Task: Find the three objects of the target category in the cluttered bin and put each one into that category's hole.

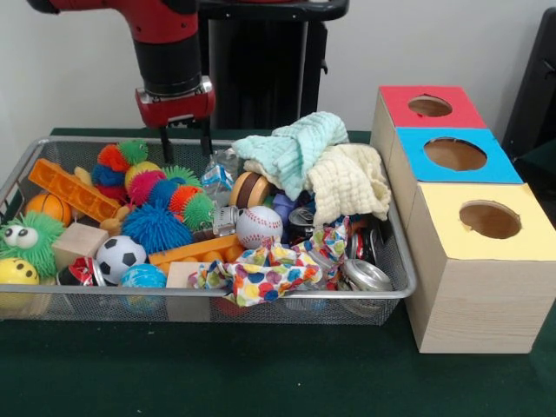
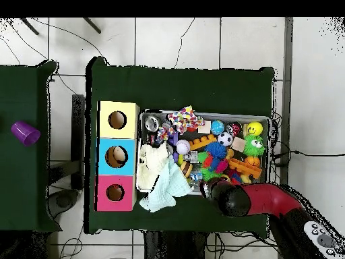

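The wire mesh bin (image 1: 130,295) is full of toys and cloths; it also shows in the overhead view (image 2: 271,145). No plush animal shows in either view; any in the bin are hidden under the clutter. My gripper (image 1: 186,153) hangs open and empty just above the bin's far rim, behind the spiky rubber balls (image 1: 156,228). In the overhead view the red arm (image 2: 266,200) leads to it. Three wooden boxes stand beside the bin, with a red top (image 1: 430,106), a blue top (image 1: 456,155) and a yellow top (image 1: 491,219), each with a round hole.
A mint cloth (image 1: 295,143), a cream cloth (image 1: 347,178) and a dotted cloth (image 1: 261,274) cover the bin's right half. A green fuzzy ball with googly eyes (image 1: 26,239), a baseball (image 1: 259,226), a soccer ball (image 1: 120,256) and an orange tray toy (image 1: 74,189) lie in it.
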Action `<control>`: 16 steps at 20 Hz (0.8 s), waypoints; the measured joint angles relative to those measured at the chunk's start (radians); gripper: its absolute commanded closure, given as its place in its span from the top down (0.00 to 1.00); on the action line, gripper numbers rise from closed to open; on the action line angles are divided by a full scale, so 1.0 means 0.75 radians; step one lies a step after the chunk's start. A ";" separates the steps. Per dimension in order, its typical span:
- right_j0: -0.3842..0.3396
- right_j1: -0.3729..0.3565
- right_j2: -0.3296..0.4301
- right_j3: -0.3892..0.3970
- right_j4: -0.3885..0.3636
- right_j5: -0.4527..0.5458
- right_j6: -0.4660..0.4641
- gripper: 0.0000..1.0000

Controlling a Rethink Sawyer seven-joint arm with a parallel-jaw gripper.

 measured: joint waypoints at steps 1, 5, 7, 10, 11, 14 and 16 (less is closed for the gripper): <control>-0.002 0.022 -0.005 -0.005 0.000 -0.003 0.000 1.00; -0.020 0.088 -0.006 -0.023 0.001 -0.006 0.000 1.00; -0.042 0.117 -0.002 -0.030 0.000 -0.006 0.000 1.00; -0.088 0.148 0.004 -0.041 0.000 -0.006 0.000 1.00; -0.116 0.162 0.005 -0.051 0.001 -0.006 0.000 1.00; -0.146 0.176 0.005 -0.068 0.000 -0.005 0.000 1.00; -0.164 0.180 0.005 -0.079 0.000 -0.006 0.000 1.00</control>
